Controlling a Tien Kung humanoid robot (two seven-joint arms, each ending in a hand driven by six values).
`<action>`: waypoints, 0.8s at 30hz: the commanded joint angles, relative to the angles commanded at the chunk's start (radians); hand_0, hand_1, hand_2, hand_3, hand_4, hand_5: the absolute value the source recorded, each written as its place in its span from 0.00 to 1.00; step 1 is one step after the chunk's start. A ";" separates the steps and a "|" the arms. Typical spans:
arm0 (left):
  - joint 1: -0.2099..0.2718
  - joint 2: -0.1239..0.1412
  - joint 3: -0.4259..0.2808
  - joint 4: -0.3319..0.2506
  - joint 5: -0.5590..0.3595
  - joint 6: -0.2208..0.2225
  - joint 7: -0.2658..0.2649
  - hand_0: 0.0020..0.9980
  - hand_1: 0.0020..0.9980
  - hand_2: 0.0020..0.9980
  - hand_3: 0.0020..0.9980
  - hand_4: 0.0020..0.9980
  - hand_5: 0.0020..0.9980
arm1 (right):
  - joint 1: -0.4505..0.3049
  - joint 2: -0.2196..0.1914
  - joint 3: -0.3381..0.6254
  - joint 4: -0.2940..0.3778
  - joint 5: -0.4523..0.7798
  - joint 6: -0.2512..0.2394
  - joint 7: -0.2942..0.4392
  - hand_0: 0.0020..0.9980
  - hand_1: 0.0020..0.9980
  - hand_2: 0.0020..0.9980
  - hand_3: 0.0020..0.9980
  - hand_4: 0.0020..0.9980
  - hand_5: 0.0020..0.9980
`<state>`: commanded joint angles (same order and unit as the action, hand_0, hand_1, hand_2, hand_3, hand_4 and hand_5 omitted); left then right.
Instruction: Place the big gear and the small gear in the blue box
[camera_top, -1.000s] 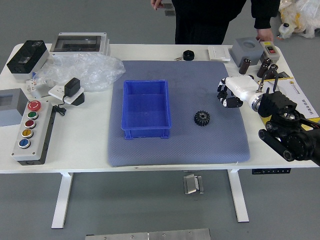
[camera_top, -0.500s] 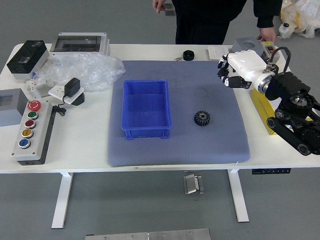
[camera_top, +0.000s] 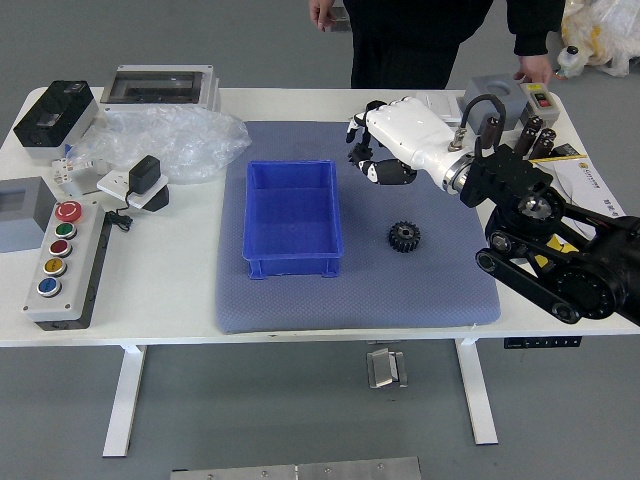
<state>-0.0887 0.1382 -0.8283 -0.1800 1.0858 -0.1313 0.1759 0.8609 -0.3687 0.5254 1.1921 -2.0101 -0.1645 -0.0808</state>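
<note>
On a blue-grey mat (camera_top: 360, 300) over a white table (camera_top: 150, 300), with the black toothed gear (camera_top: 404, 236) right of the blue plastic box (camera_top: 294, 267), might clip its right rim by swinging the black-and-white right robot hand (camera_top: 410, 135), impossible to tell as gripping or empty, too low.

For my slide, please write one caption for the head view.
Right robot hand reaching over the blue mat, near an open blue box and a black gear.
</note>
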 joint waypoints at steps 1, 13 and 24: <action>0.000 0.000 0.001 0.000 0.001 0.000 0.000 0.90 0.89 0.86 0.87 0.79 0.33 | 0.003 0.012 -0.002 -0.007 0.002 -0.001 0.001 0.60 0.45 0.53 0.62 0.50 0.14; -0.004 -0.003 0.006 0.000 0.006 -0.001 0.002 0.90 0.89 0.86 0.87 0.79 0.33 | -0.015 0.125 -0.017 -0.071 0.025 -0.021 0.008 0.60 0.46 0.53 0.63 0.50 0.14; -0.006 -0.010 0.008 0.000 0.005 -0.002 0.002 0.90 0.89 0.86 0.87 0.79 0.34 | -0.045 0.179 -0.017 -0.126 0.049 -0.037 0.019 0.60 0.46 0.53 0.63 0.50 0.14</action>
<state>-0.0944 0.1287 -0.8199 -0.1800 1.0910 -0.1330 0.1779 0.8162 -0.1895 0.5081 1.0660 -1.9607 -0.2011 -0.0614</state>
